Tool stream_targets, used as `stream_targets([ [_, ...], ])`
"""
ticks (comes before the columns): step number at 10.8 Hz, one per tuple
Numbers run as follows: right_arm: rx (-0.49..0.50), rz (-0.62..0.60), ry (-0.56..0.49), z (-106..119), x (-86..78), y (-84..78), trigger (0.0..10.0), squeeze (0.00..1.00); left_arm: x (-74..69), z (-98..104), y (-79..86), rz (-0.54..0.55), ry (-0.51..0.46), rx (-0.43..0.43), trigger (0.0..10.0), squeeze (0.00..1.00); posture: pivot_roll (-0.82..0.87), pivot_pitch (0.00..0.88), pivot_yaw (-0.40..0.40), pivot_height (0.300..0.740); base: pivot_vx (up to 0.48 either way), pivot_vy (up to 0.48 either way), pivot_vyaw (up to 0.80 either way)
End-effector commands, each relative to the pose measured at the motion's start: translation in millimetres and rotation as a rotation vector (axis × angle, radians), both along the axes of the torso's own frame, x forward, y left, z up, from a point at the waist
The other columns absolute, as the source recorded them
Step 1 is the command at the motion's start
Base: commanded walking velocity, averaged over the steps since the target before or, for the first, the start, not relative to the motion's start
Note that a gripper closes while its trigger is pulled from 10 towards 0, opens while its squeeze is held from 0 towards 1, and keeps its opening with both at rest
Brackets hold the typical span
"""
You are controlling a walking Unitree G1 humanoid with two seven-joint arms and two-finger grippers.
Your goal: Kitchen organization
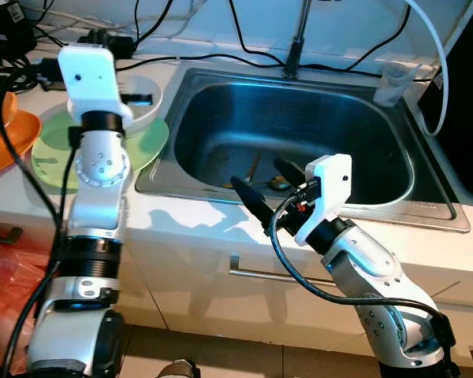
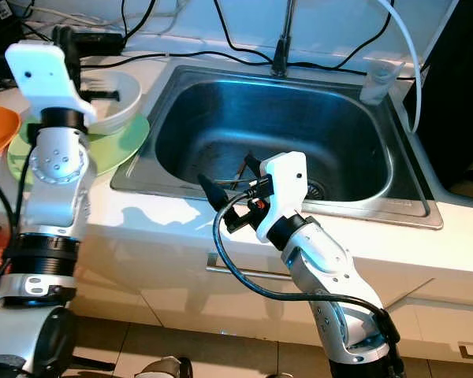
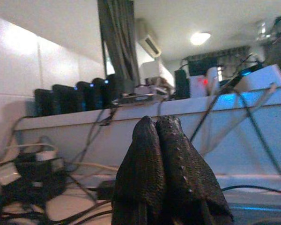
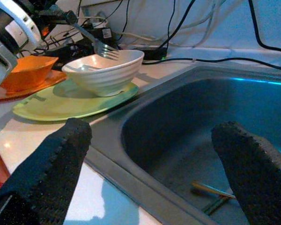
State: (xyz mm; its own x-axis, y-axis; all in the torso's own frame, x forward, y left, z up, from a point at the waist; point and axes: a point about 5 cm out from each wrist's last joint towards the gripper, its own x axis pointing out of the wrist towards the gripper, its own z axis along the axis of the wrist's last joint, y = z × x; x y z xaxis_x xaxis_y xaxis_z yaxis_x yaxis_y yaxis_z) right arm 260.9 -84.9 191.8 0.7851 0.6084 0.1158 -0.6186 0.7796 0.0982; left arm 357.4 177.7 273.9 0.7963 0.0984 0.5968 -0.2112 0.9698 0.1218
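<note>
My right gripper [image 1: 268, 185] hangs open over the front edge of the steel sink [image 1: 426, 209], with nothing between its fingers [image 4: 51, 168]. Thin wooden sticks [image 4: 210, 192] lie on the sink bottom below it. Left of the sink a white bowl [image 4: 105, 70] sits on a green plate [image 4: 70, 103], and a fork [image 4: 103, 47] is held over the bowl with its dark handle running toward my raised left arm [image 1: 87, 75]. The left gripper [image 3: 157, 136] is shut and points at the back wall; it holds the fork between its fingers.
An orange bowl [image 1: 0, 118] on an orange plate sits at the counter's left end. Cables and power strips [image 3: 70, 98] run along the back wall behind the faucet [image 1: 296, 47]. A clear cup [image 1: 392, 83] stands at the sink's back right. Cabinet drawers are below the counter.
</note>
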Motion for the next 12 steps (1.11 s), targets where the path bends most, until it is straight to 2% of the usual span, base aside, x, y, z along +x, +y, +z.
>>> stream_targets([
  [1, -0.003, -0.017, -0.013, 2.3, 2.8, -3.0, 10.0, 0.0, -2.8, 19.5, -12.5, -0.057, -0.073, 0.011, 0.0, 0.0, 0.03, 0.071, 0.0, 0.74, 0.0, 0.0, 0.0],
  [4, -0.014, -0.031, -0.012, 1.9, 4.2, -5.2, 10.0, 0.0, -5.0, 22.8, -31.3, -0.16, -0.093, -0.013, 0.0, 0.0, 0.02, 0.059, 0.004, 0.74, 0.0, 0.0, 0.0],
  [5, -0.054, -0.067, -0.01, 0.3, 5.9, -9.0, 10.0, 0.0, -2.1, 16.0, -42.2, -0.228, -0.059, -0.02, 0.0, 0.0, 0.01, 0.054, 0.009, 0.74, 0.0, 0.0, 0.0],
  [6, -0.07, -0.126, -0.004, -0.8, 8.8, -17.2, 10.0, 0.0, 2.4, -0.2, -48.4, -0.259, -0.003, -0.011, 0.0, 0.0, 0.0, 0.051, 0.015, 0.74, 0.0, 0.0, 0.0],
  [8, -0.081, -0.166, -0.005, -0.9, 7.6, -22.0, 10.0, 0.0, 8.1, -22.8, -48.8, -0.274, 0.077, -0.022, 0.0, 0.0, -0.02, 0.05, 0.026, 0.74, 0.0, 0.0, 0.0],
  [10, -0.097, -0.226, -0.007, -0.7, 8.6, -29.3, 10.0, 0.0, 11.3, -31.5, -53.7, -0.299, 0.111, -0.02, 0.0, 0.0, -0.04, 0.052, 0.039, 0.74, 0.0, 0.0, 0.0],
  [12, -0.126, -0.304, -0.003, -1.1, 6.2, -42.2, 10.0, 0.0, 13.5, -46.8, -66.5, -0.356, 0.163, -0.023, 0.0, 0.0, -0.08, 0.064, 0.058, 0.74, 0.0, 0.0, 0.0],
])
